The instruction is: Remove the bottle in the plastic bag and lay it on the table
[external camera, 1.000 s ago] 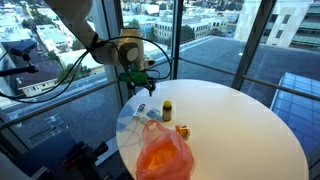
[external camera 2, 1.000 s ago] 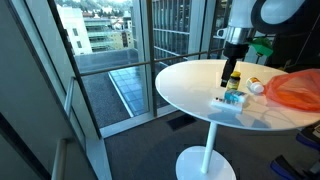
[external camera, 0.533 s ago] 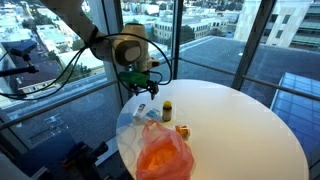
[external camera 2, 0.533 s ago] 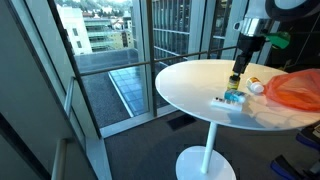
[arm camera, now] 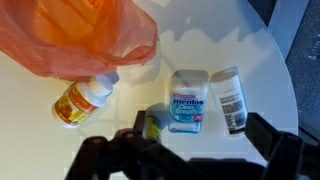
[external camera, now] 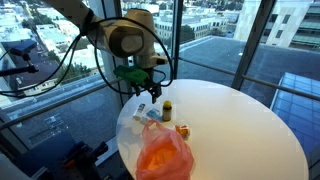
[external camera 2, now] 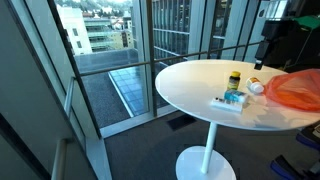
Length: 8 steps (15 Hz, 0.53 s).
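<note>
An orange plastic bag (arm camera: 90, 35) lies on the white round table (arm camera: 250, 50); it shows in both exterior views (external camera: 163, 152) (external camera 2: 296, 90). An orange-labelled white bottle (arm camera: 78, 102) with a white cap lies on its side at the bag's mouth. A small yellow-capped bottle (external camera: 168, 109) (external camera 2: 234, 79) (arm camera: 155, 123) stands upright. My gripper (arm camera: 195, 160) is open and empty, hovering above the table over these items, in both exterior views (external camera: 150, 90) (external camera 2: 266, 52).
A blue Mentos box (arm camera: 187, 101) (external camera 2: 233, 99) and a white bottle (arm camera: 230, 98) lie on the table between my fingers' view. The table edge curves close by (external camera: 125, 120). Glass walls with railings surround the table.
My gripper has lifted up and away from the upright yellow-capped bottle, which stays standing. The bag and the other items have not moved.
</note>
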Tool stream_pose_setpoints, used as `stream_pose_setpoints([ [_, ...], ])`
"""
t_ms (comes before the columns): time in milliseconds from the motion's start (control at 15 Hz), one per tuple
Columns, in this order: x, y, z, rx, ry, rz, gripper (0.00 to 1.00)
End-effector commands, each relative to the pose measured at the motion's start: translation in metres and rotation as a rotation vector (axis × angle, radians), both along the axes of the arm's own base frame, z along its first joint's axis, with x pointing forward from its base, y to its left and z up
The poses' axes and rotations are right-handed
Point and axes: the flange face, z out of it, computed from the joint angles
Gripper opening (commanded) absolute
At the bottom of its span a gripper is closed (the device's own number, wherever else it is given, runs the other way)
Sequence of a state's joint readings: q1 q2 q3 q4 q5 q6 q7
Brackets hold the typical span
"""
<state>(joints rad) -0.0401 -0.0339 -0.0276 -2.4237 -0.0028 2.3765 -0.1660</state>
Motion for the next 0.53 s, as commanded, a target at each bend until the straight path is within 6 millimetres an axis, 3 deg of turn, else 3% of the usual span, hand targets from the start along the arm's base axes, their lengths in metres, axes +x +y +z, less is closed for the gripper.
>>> stream_pose_setpoints([
  [0,-0.024,-0.012,0.032,0.045,0.020,-0.065,1.00],
  [400,-0.046,-0.028,0.077,0.050,0.031,-0.135,1.00],
  [467,-0.033,-0.024,0.064,0.054,0.032,-0.103,1.00],
])
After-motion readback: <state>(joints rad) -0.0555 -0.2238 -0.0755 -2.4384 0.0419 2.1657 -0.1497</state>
